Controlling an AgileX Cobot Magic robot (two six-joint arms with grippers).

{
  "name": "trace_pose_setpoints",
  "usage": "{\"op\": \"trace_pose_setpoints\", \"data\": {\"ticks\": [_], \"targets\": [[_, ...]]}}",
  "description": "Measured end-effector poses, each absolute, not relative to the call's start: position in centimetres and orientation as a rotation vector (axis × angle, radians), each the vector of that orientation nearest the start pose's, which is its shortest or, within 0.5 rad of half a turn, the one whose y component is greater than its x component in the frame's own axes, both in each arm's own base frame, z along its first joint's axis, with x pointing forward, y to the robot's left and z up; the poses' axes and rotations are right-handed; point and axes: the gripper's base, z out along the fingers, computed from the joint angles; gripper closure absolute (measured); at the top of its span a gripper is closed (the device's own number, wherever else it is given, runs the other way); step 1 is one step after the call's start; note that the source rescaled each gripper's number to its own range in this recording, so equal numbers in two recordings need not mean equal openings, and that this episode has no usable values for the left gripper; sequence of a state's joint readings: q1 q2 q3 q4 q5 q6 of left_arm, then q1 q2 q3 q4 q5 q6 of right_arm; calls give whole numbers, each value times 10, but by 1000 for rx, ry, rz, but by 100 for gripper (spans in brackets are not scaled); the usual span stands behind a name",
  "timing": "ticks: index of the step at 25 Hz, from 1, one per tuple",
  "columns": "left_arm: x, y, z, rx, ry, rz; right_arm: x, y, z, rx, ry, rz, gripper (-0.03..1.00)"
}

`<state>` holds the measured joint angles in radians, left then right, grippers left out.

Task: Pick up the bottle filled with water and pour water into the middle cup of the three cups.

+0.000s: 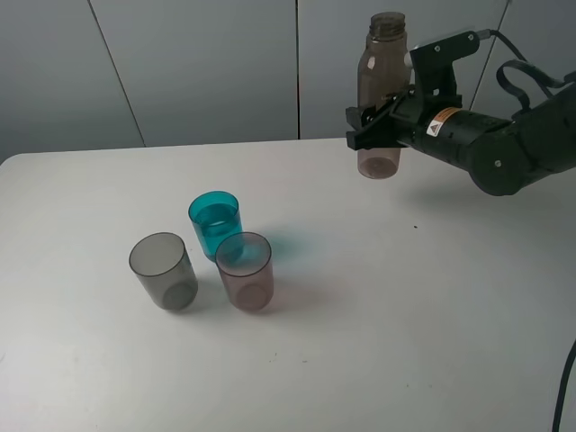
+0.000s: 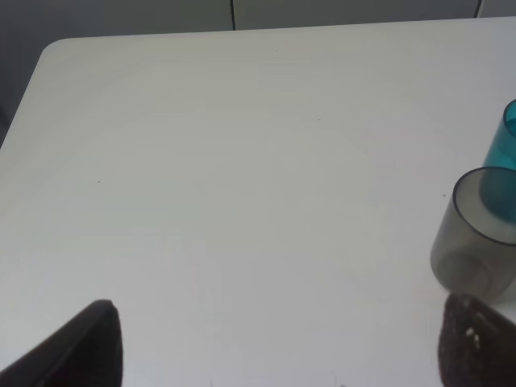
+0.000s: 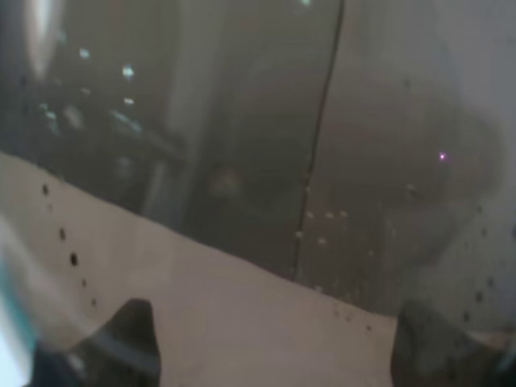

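Observation:
The smoky brown-grey bottle hangs upright and uncapped above the table's back right, my right gripper shut on its lower body. Seen from the right wrist, the bottle fills nearly the whole picture. The three cups stand left of centre. The teal middle cup is at the back and looks partly filled, with the grey cup front left and the pinkish cup front right. My left gripper is open over bare table, its fingertips wide apart. Beside it stand the grey cup and the teal cup.
A white table carries everything, with a grey panelled wall behind it. The right arm reaches in from the right edge, a black cable looping behind it. A cable also hangs at the lower right corner.

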<state>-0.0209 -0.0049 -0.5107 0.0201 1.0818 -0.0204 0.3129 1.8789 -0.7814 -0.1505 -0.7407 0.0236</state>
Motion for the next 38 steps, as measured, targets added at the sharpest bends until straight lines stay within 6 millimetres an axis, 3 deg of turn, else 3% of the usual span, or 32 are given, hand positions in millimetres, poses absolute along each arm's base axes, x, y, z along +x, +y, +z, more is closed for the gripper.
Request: {"op": "trace_pose_setpoints", "data": {"ticks": [12,18,37,38], "targets": [[-8,2,279,-1,2050,-2,351,115,110,-382,1682,292,95],[-8,2,279,-1,2050,-2,351,111,85,-344,1733,275,95],[-8,2,279,-3,2050,-3,349,109,73,-376,1806,245,95],[-8,2,279,-3,2050,-3,349,109,73,-376,1805,245,87]]}}
